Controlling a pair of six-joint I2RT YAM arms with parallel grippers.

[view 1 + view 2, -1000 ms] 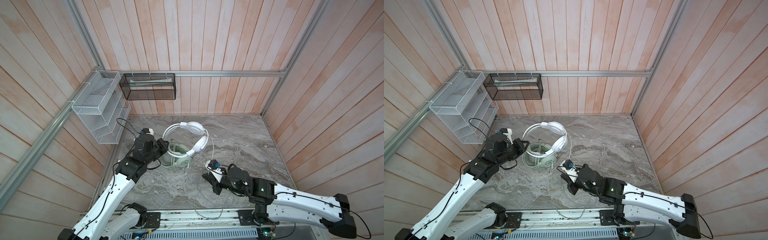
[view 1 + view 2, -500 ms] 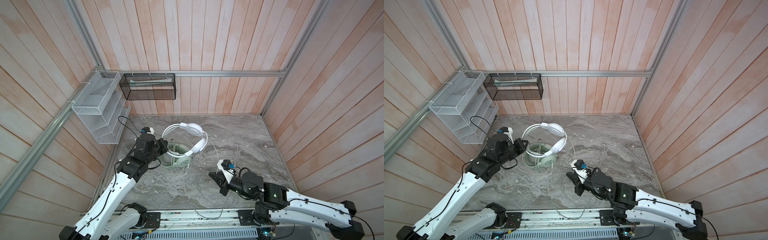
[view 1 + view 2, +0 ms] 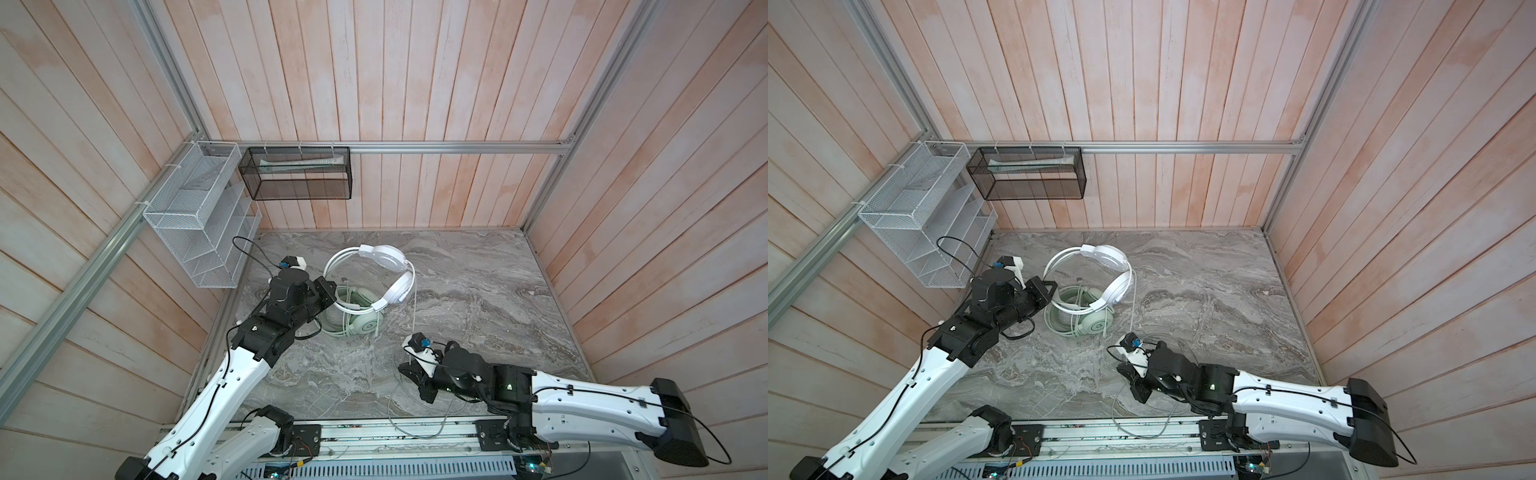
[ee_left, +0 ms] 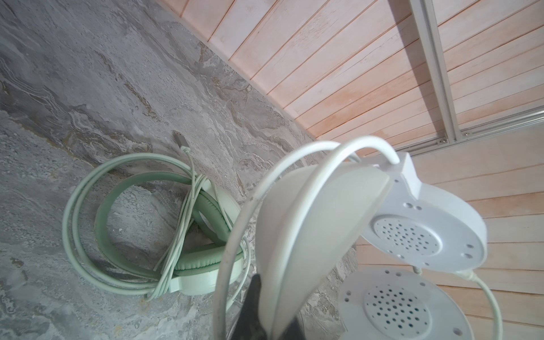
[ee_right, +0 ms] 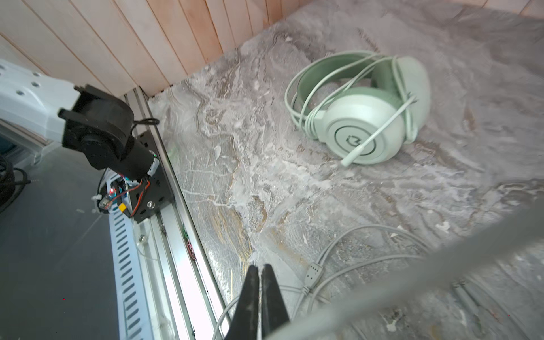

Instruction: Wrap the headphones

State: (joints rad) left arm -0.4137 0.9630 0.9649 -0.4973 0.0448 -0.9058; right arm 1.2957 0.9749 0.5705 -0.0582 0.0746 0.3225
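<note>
Table [image 3: 478, 299]: grey marble top, walled in by pale wood planks; we see both headsets on its left half in both top views.
White headset [image 3: 386, 258] [image 3: 1109, 255]: lifted by its headband, which arches over the mint headset. In the left wrist view we see its two perforated cup faces [image 4: 407, 235] close together. From above we cannot tell whether the lower cup touches the mint one.
Left gripper [image 3: 330, 291] [image 3: 1050, 289] [image 4: 270, 321]: clamped on the white headset's headband pad; in the left wrist view we see the pad wedged between the dark fingers [image 4: 251, 306].
Mint headset [image 3: 361, 326] [image 3: 1096, 325] [image 4: 203, 278] [image 5: 362, 129]: lies on the table just beside the left gripper, partly under the white headset. Its cord is looped round band and cups, its boom mic [image 5: 375, 137] crosses the ringed logo, and its plug [image 4: 180, 138] rests on the marble beside it.
White cord [image 3: 414, 307] [image 3: 1133, 299]: drops from the white headset's lower cup toward the right gripper, then lies in loose loops on the table and spills over the front rail [image 3: 365, 434]; an inline control [image 5: 313, 272] sits on it.
Right gripper [image 3: 411, 380] [image 3: 1129, 382] [image 5: 259, 272]: low over the front of the table, well apart from both headsets, jaws pressed together. Cord loops lie just beside the tips, but we cannot tell whether any cord is pinched.
Wire rack [image 3: 195, 232]: white, hung on the left wall above the table's corner.
Mesh basket [image 3: 297, 178]: black, hung from the back wall's rail beside the rack, a pale tube lying in it.
</note>
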